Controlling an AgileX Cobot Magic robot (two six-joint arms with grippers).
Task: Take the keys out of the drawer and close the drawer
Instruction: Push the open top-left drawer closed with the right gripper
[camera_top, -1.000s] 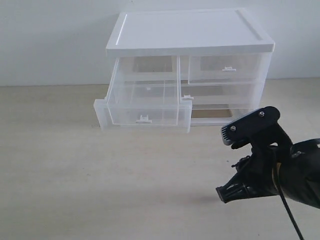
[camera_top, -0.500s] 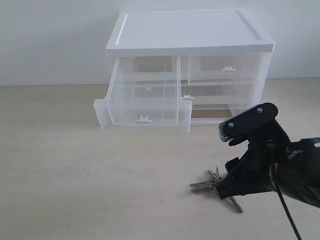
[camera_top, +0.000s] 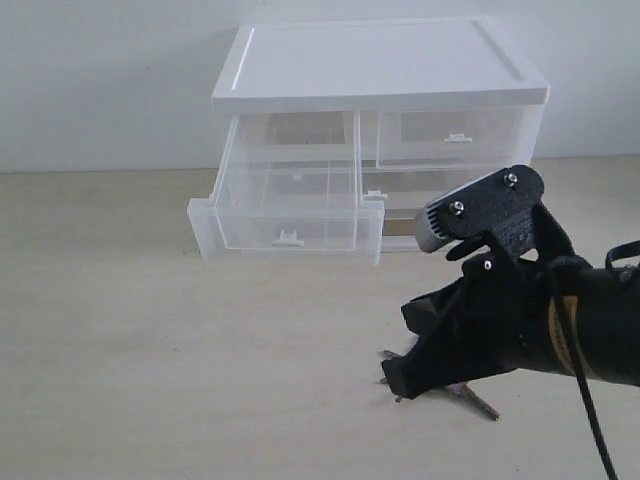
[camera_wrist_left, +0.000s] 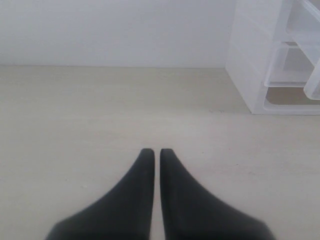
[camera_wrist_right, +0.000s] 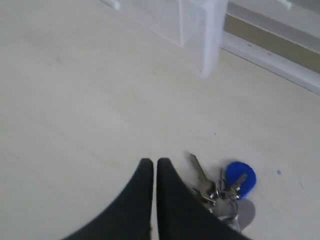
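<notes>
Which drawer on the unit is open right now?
The top-left small drawer, pulled well out; the right small drawer and full-width drawer below sit closed.

Small translucent white plastic drawer (camera_top: 287, 215): smooth, semi-glossy. Bunch of silver-grey metal keys (camera_wrist_right: 203, 183): bright, reflective. Pale beige surface (camera_top: 150, 350): matt, faint wood-like grain.

pale table (camera_top: 120, 330) carries the keys (camera_wrist_right: 220, 189) and a white drawer unit (camera_top: 380, 65).

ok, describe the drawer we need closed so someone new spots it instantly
Find the white drawer unit standing on the table. Its top row holds two small translucent drawers, and the drawer is the left one. It alone is pulled out, while the right small drawer and the full-width drawer below sit pushed in.
</notes>
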